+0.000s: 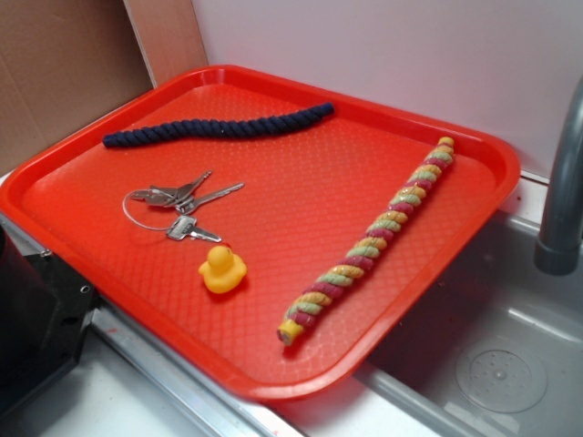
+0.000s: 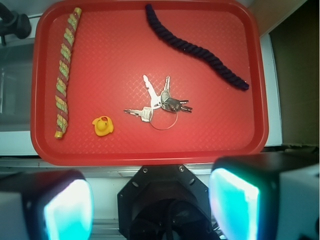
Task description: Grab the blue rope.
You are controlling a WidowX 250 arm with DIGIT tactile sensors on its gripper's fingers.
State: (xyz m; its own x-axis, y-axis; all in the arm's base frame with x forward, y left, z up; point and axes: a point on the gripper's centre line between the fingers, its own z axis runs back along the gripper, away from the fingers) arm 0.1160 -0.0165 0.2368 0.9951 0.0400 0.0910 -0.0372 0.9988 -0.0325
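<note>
Hovering short of the red tray (image 2: pixel 260 75), the end effector (image 2: pixel 150 200) stood released and empty; the blue rope (image 2: pixel 195 47) lay untouched along the far edge, clear of the keys (image 2: pixel 160 102).

A tray (image 1: pixel 474 196) sits on a counter, partly overhanging a sink (image 1: pixel 496 364) at its right side, with a faucet (image 1: pixel 565 182) standing just beyond that corner. In the exterior view, the blue rope (image 1: pixel 219 127) lies on the tray along its far edge, slightly curved. Nearer the camera and left of centre lies a bunch of keys (image 1: pixel 178 205) on a wire ring. Just in front of the keys sits a toy duck (image 1: pixel 221 269). A striped rope (image 1: pixel 373 238) lies to the right, running diagonally along the tray's right side, well apart from the blue rope. In the wrist view, the gripper (image 2: pixel 150 205) hangs off the tray's near edge.
</note>
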